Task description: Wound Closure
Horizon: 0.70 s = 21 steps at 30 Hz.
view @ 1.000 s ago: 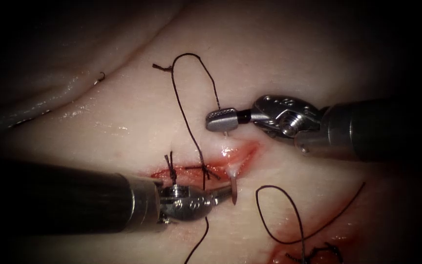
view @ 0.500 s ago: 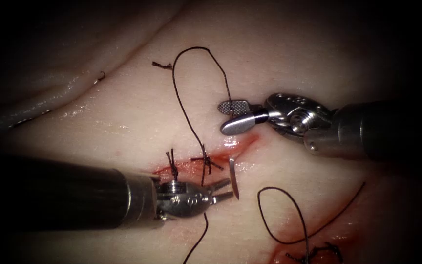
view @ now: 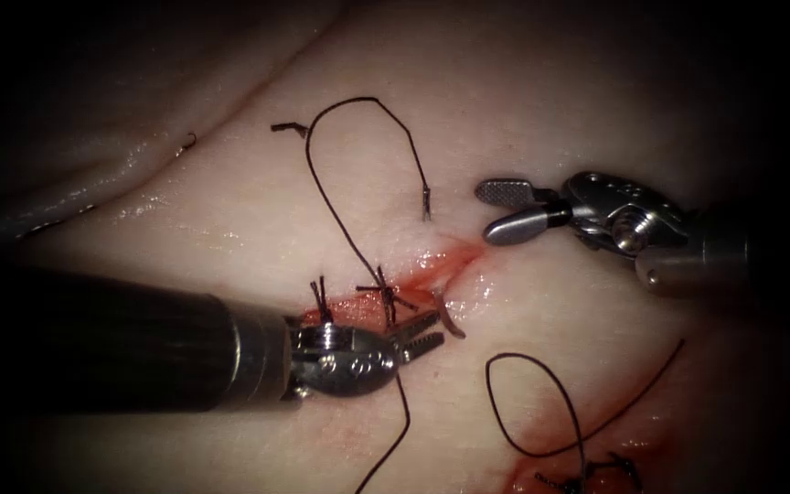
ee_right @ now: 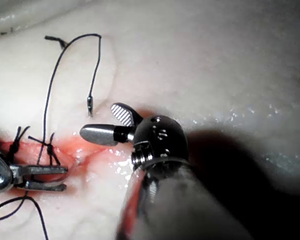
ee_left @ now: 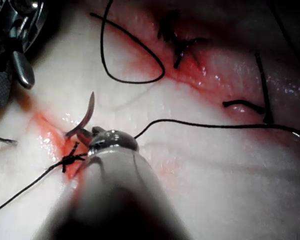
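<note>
Steel needle [view: 451, 320] now stands free in the tissue [view: 541, 101] at the cut [view: 432, 274], both ends showing: right gripper [view: 496, 210] has let go and backed off, spread; left gripper [view: 427, 334] gapes beside its tip, holding nothing

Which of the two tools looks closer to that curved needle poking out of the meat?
The left tool: its open fingers sit right beside the needle, which emerges from the tissue by the cut. The right tool, open and empty, hovers farther off.

Light falls brightest on the middle of the tissue [view: 541, 110], fading to black toward every edge. Wet glare glints beside the cut [view: 432, 274]. The nearest shafts blur.
</note>
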Each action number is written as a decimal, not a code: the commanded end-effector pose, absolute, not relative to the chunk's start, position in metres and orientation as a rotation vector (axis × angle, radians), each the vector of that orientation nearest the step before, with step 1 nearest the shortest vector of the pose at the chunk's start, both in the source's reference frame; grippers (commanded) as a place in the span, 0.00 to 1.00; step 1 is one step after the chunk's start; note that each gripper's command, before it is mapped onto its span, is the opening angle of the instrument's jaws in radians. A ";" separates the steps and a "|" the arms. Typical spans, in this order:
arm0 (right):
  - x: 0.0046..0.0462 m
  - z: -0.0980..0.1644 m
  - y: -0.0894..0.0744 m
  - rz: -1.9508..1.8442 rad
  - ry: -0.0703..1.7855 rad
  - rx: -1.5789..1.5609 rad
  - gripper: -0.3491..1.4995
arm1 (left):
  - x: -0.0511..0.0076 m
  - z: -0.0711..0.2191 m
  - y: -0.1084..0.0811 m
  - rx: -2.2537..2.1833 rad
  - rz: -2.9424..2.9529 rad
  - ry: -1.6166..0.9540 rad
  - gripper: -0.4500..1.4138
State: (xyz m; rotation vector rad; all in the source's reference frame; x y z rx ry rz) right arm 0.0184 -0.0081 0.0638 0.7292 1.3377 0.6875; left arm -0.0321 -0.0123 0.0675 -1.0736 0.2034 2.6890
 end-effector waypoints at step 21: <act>0.0189 0.066 -0.010 0.669 1.348 0.706 0.84 | -0.0331 0.068 -0.012 -1.088 2.709 0.244 0.35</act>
